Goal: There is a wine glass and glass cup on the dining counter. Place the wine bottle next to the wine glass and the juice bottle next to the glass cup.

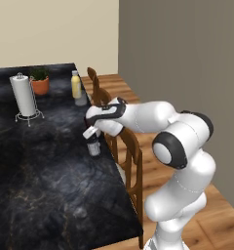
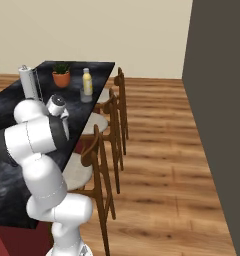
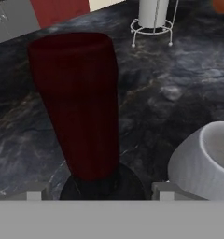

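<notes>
Two fingertips of the end effector (image 3: 100, 192) sit either side of the wine bottle (image 3: 79, 102), open and clear of it, low over the desk (image 1: 36, 166). Beside it sits the wine glass (image 3: 207, 163); a sideways drift could knock it over.

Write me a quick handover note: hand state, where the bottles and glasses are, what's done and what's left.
Hand: low over the dining counter near its chair-side edge, its fingers either side of the wine bottle; it is not clamped.
Wine bottle: upright on the counter, right beside the wine glass.
Juice bottle: upright at the far end, close behind the glass cup.
Done: juice bottle looks placed; wine bottle appears in position.
Left: confirm release, then lift the hand straight up, clear of the wine glass.
</notes>
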